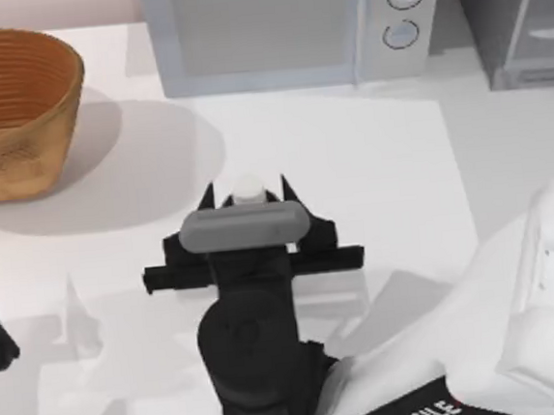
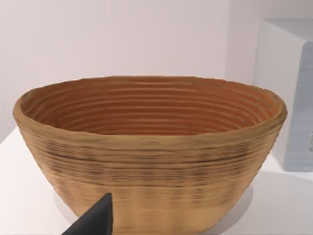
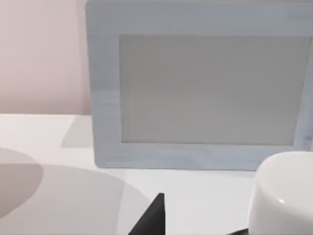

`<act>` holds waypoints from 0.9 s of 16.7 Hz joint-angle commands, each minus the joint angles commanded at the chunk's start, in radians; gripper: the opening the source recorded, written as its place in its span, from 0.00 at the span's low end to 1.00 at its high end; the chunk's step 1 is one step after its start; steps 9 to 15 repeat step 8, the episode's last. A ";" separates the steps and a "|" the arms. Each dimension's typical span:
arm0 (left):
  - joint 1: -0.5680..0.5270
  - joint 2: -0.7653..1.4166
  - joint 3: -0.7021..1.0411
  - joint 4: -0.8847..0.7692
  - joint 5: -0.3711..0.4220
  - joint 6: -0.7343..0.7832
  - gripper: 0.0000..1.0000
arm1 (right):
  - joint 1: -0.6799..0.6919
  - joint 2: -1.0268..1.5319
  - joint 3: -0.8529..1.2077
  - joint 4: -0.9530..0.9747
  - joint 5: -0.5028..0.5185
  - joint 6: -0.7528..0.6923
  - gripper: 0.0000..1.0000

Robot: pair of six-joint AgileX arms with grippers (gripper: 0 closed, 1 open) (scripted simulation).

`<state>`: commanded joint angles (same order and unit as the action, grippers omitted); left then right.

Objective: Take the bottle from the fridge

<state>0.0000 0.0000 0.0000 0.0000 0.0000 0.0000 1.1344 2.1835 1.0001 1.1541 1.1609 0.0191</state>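
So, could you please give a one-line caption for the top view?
Right gripper brackets the bottle on the table, between basket and fridge, before the microwave.

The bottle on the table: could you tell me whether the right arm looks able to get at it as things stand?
Probably yes. The right claw already sits around the bottle, its white top between the open black fingers, out on the table in front of the microwave, with nothing between them.

One bottle, one basket, one microwave and one fridge are sitting on one table; two arms are showing.
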 joint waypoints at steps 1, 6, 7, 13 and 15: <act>0.000 0.000 0.000 0.000 0.000 0.000 1.00 | 0.000 0.000 0.000 0.000 0.000 0.000 0.90; 0.000 0.000 0.000 0.000 0.000 0.000 1.00 | 0.000 0.000 0.000 0.000 0.000 0.000 1.00; 0.000 0.000 0.000 0.000 0.000 0.000 1.00 | 0.000 0.000 0.000 0.000 0.000 0.000 1.00; 0.000 0.000 0.000 0.000 0.000 0.000 1.00 | 0.000 0.000 0.000 0.000 0.000 0.000 1.00; 0.000 0.000 0.000 0.000 0.000 0.000 1.00 | 0.000 0.000 0.000 0.000 0.000 0.000 1.00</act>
